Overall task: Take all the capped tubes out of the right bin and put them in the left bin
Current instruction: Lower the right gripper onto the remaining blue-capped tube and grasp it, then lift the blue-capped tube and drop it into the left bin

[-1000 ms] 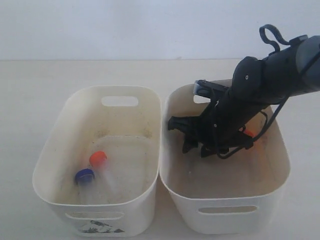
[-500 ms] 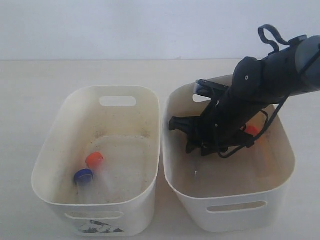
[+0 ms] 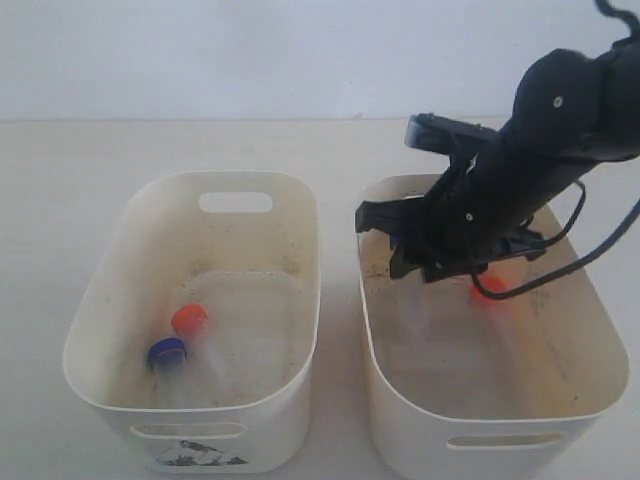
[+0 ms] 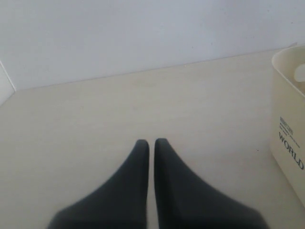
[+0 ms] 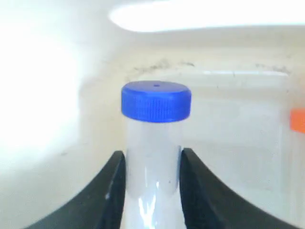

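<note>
My right gripper (image 5: 152, 160) is shut on a clear blue-capped tube (image 5: 156, 101), which stands up between the fingers inside the right bin (image 3: 480, 440). In the exterior view this gripper (image 3: 385, 245) hangs low at the bin's back left and hides the tube. An orange-capped tube (image 3: 487, 292) lies on the right bin's floor, its cap (image 5: 298, 120) also showing in the right wrist view. In the left bin (image 3: 200, 440) lie an orange-capped tube (image 3: 189, 318) and a blue-capped tube (image 3: 168, 351). My left gripper (image 4: 151, 143) is shut and empty above the table, outside the exterior view.
A bin wall with dark "WORLD" print (image 4: 288, 138) stands beside the left gripper in the left wrist view. A narrow gap separates the two bins. The right arm (image 3: 560, 120) and its cables reach over the right bin's back rim. Pale table (image 3: 60, 200) surrounds both bins.
The right arm has risen with the blue-capped tube. The right bin has slid to the right, away from the left bin. The left bin's tubes have not moved.
</note>
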